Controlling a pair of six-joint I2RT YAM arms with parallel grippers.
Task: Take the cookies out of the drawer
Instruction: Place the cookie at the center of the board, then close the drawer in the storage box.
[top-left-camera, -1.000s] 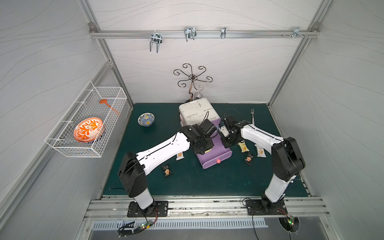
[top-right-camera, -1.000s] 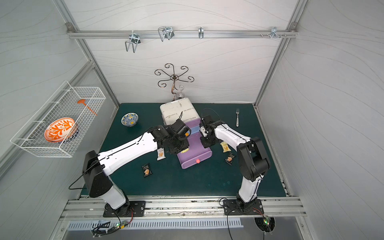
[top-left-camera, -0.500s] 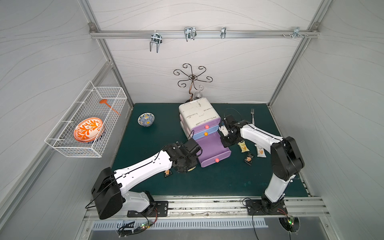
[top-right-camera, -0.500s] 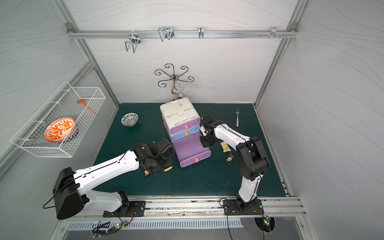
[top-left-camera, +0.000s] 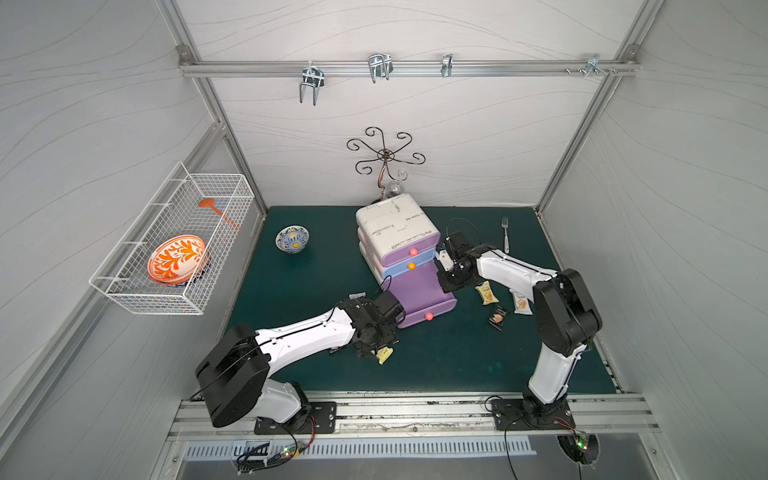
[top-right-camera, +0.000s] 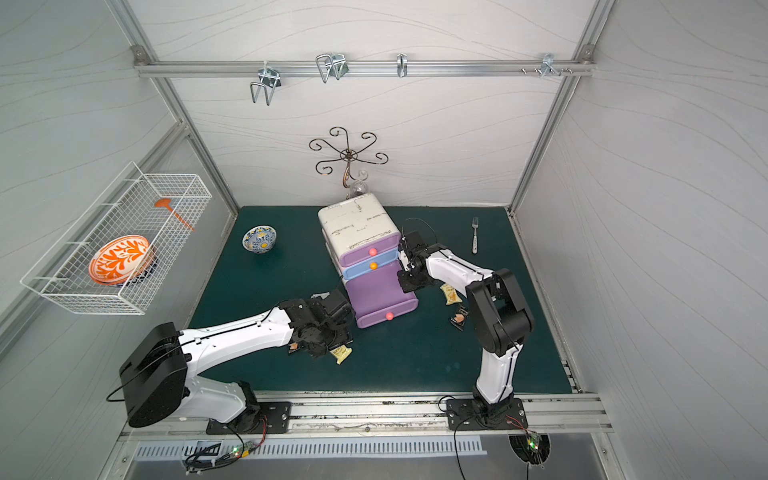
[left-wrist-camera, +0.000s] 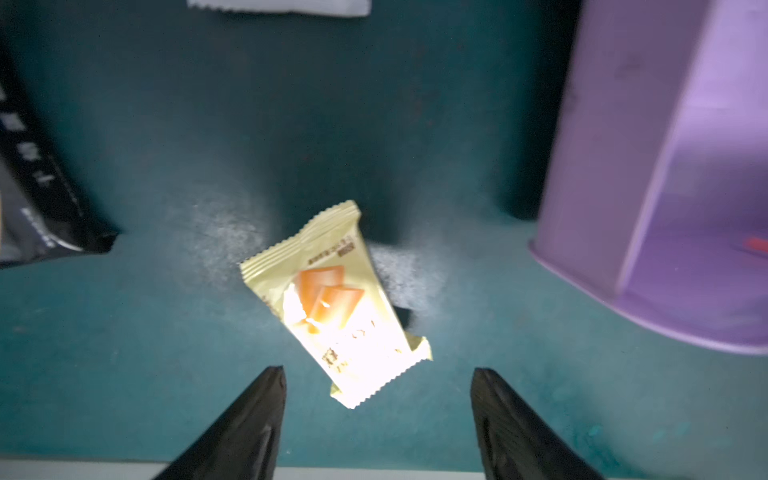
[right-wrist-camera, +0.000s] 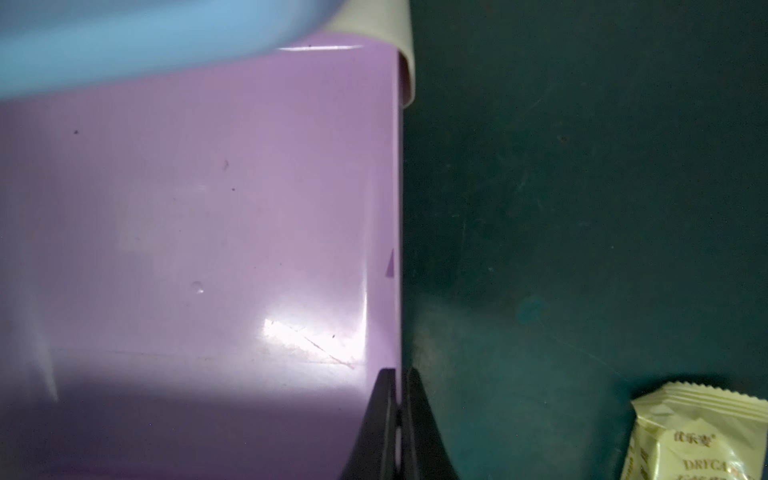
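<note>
On the green bench (left-wrist-camera: 291, 124), just beside the pulled-out purple drawer (left-wrist-camera: 665, 166), a yellow cookie packet (left-wrist-camera: 332, 307) lying flat below the left pincer (left-wrist-camera: 377, 370), spread wide and holding nothing; close by, a black packet (left-wrist-camera: 37, 199) and a white packet (left-wrist-camera: 278, 5). At the drawer's other side, right pincer (right-wrist-camera: 399, 374) pressed together on its thin side wall; near it, on the bench, another yellow packet (right-wrist-camera: 698, 436).

Six cookie packets (top-left-camera: 487, 292) are visible: two yellow, two black, two white. There are three drawers (top-left-camera: 417, 289), one blue-patterned bowl (top-left-camera: 293, 241) and one fork (top-left-camera: 505, 236).
</note>
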